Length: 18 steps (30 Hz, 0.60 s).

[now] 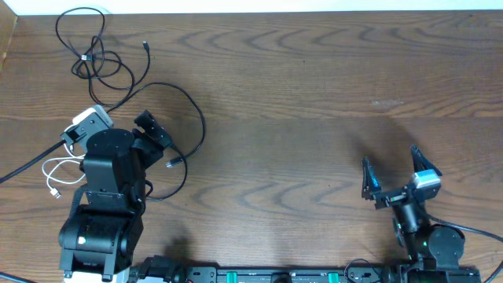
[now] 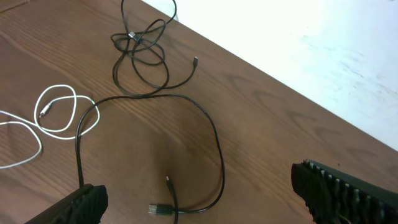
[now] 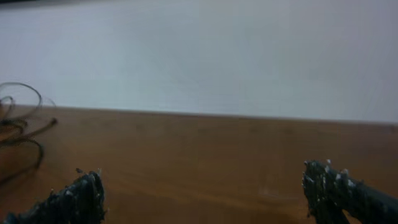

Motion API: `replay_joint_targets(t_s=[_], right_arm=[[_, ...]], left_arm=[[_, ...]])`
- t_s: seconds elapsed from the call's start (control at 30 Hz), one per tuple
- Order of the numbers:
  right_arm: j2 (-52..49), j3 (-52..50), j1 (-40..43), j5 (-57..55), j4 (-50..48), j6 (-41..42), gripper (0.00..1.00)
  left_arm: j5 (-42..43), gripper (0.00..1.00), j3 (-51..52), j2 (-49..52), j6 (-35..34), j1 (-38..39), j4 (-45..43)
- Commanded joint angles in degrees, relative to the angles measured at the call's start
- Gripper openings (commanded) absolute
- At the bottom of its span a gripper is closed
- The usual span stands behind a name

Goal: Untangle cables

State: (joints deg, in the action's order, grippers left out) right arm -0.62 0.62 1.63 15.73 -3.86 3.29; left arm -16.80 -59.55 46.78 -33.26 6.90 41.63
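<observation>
Both hands are wide open, nothing held. My left hand (image 1: pixel 155 138) sits right by the cables (image 2: pixel 134 38) at the desk's (image 1: pixel 314 102) left end, black loops (image 2: pixel 217 155) and white cable (image 2: pixel 41 113), I guess lined up for a first grab. My right hand (image 1: pixel 391 174) is moving, well apart.

Both arms were black with rounded joint housings. The left arm (image 1: pixel 104 206) bore a white camera block (image 1: pixel 88 123), the right arm (image 1: pixel 428 238) a grey block (image 1: pixel 427 179). The left gripper (image 2: pixel 199 179) had ridged black fingers (image 2: pixel 339 190).
</observation>
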Motion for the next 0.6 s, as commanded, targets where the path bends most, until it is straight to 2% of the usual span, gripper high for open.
replay_joint_targets(t_s=[0.0,0.17,0.57], right_arm=[[0.3,-0.3,-0.5,-5.4,2.4,-0.8,0.99],[0.3,-0.3,-0.5,-9.7,7.6,-0.8,0.99],[0.3,-0.3,-0.4,-10.7,7.8,-2.1,0.99]], left_arm=[[-0.6,0.99,-0.3,0.0,-0.5,-0.1,0.0],[-0.6,0.99,-0.3,0.0,-0.5,-0.1,0.0],[-0.6,0.99,-0.3,0.0,-0.5,-0.1,0.0]])
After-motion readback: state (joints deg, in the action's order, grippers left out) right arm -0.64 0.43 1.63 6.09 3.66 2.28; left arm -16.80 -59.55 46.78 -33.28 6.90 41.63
